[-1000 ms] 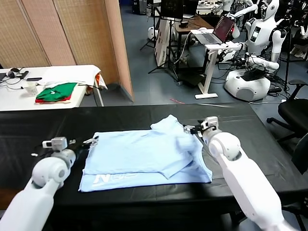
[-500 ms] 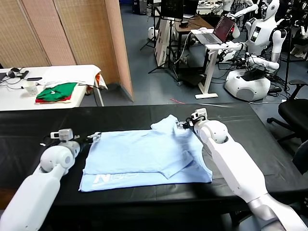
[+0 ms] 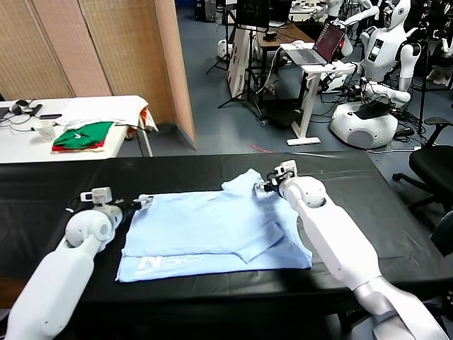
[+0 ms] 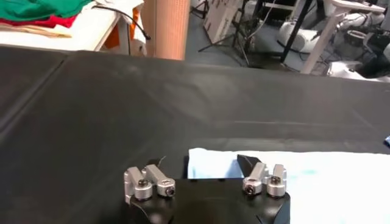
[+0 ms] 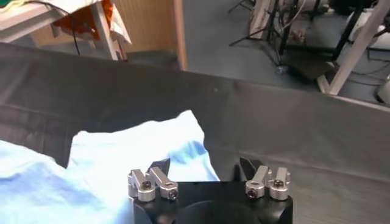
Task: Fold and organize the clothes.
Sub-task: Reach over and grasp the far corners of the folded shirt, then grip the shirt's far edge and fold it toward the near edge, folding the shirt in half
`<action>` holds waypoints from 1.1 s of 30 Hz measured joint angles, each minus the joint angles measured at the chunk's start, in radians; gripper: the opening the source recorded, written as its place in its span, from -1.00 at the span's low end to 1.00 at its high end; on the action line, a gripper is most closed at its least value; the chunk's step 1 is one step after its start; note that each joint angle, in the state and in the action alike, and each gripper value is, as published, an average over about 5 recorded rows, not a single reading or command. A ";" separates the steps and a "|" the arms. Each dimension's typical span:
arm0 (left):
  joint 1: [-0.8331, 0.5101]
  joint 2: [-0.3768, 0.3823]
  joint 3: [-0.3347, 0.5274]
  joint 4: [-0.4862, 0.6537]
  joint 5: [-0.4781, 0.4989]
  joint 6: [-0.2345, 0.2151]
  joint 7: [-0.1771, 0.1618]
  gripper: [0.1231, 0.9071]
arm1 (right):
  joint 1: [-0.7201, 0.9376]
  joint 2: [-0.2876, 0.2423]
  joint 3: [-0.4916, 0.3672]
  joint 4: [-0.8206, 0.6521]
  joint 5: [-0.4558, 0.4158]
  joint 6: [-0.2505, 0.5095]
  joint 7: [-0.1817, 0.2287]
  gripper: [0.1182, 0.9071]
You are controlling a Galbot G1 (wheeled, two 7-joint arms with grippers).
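Both grippers — nearer shirt's far edge

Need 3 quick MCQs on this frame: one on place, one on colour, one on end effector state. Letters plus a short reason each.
1. Where is the right end effector?
A. at the T-shirt's far sleeve
B. over the lettering
C. off the table

2. What colour is the T-shirt?
A. green
B. pale blue
C. red

3. What state is the left end effector in?
A. shut on cloth
B. open at the shirt's far corner
C. out of view

Answers: 1 A, it sits by the raised sleeve. 2 B, pale blue on the black table. 3 B, fingers spread around the corner.
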 joint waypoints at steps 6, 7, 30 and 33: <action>-0.004 0.001 0.004 0.009 0.005 -0.001 0.003 0.10 | 0.003 0.009 0.012 -0.026 -0.013 0.030 -0.007 -0.02; -0.005 0.001 0.005 0.010 0.005 -0.001 0.004 -0.04 | 0.004 0.010 0.012 -0.029 -0.016 0.033 -0.009 -0.16; 0.068 0.036 -0.043 -0.112 -0.007 -0.022 -0.001 -0.94 | -0.091 -0.052 0.095 0.165 0.059 0.080 -0.004 -0.94; 0.096 0.048 -0.063 -0.157 -0.013 -0.022 -0.002 -0.94 | -0.118 -0.072 0.113 0.229 0.064 0.066 0.006 -0.94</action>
